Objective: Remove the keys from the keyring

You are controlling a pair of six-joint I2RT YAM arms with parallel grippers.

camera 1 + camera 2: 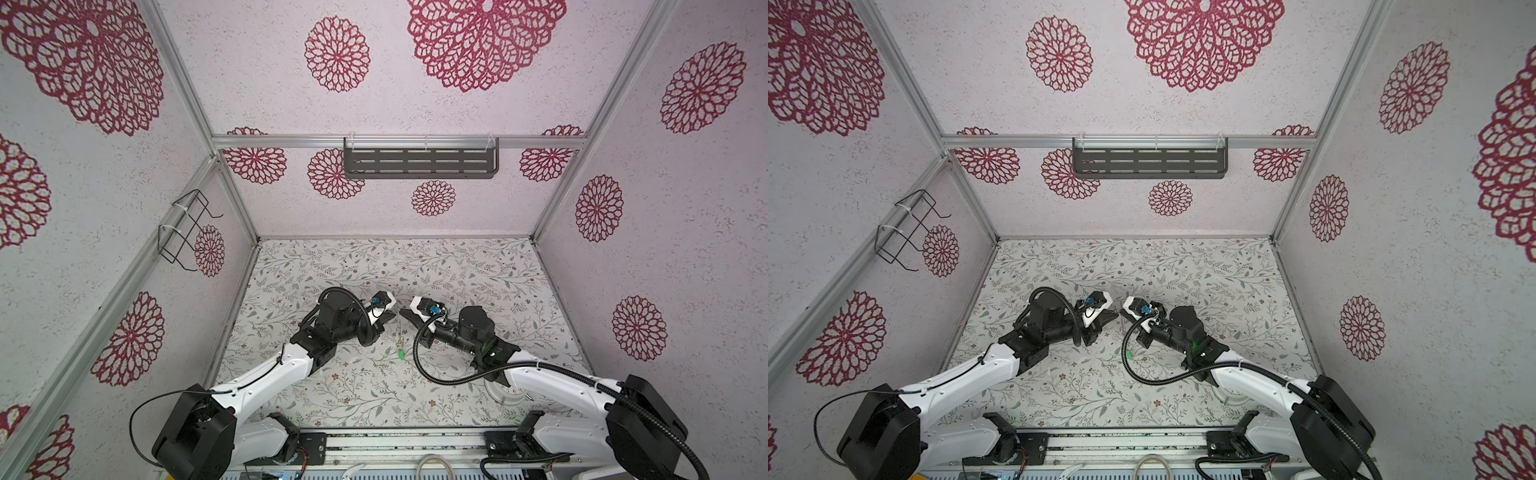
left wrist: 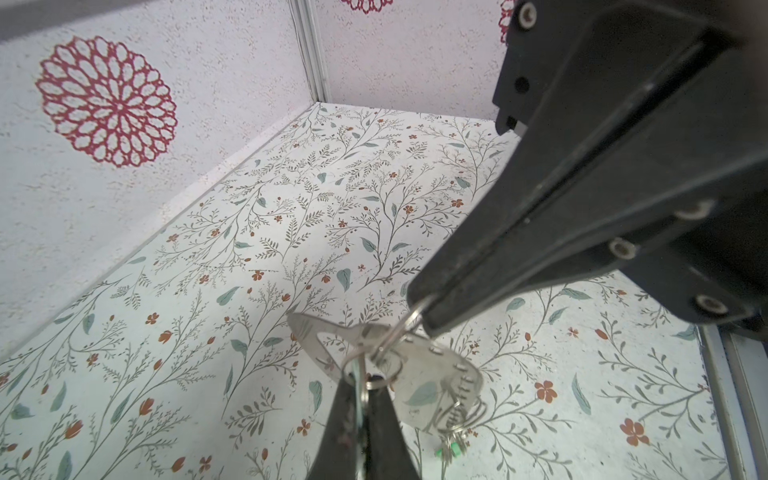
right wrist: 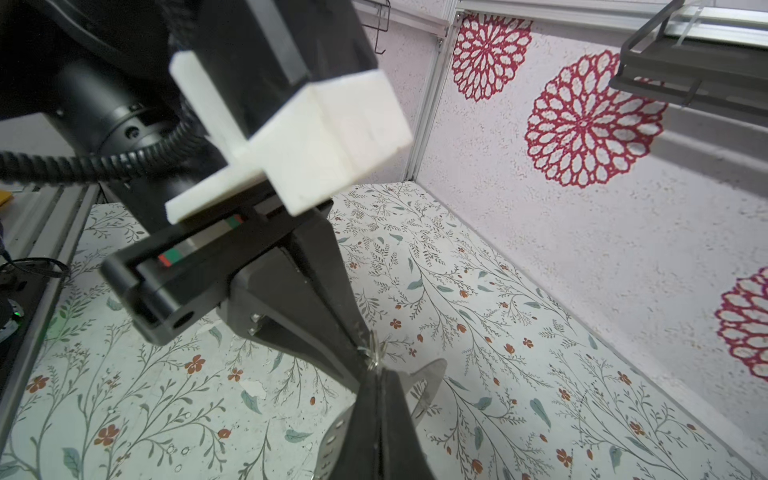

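The keyring (image 2: 428,386), a flat dull metal loop, hangs in the air between both grippers. My left gripper (image 2: 360,384) is shut on a small wire ring (image 2: 384,380) threaded through the keyring. My right gripper (image 2: 419,316) is shut on another small wire ring (image 2: 405,326) just above it. Keys (image 2: 451,440) dangle beneath, one with a green tag (image 2: 445,451). In both top views the two fingertips meet mid-table, left gripper (image 1: 393,317), right gripper (image 1: 403,312), green tag (image 1: 401,354) below them. The right wrist view shows my right gripper (image 3: 377,376) shut, with the keyring (image 3: 430,380) behind its fingers.
A round white clock (image 1: 503,395) lies at the front right, partly under my right arm. A dark slotted shelf (image 1: 420,163) hangs on the back wall and a black wire rack (image 1: 185,230) on the left wall. The floral table (image 1: 415,266) is walled on three sides.
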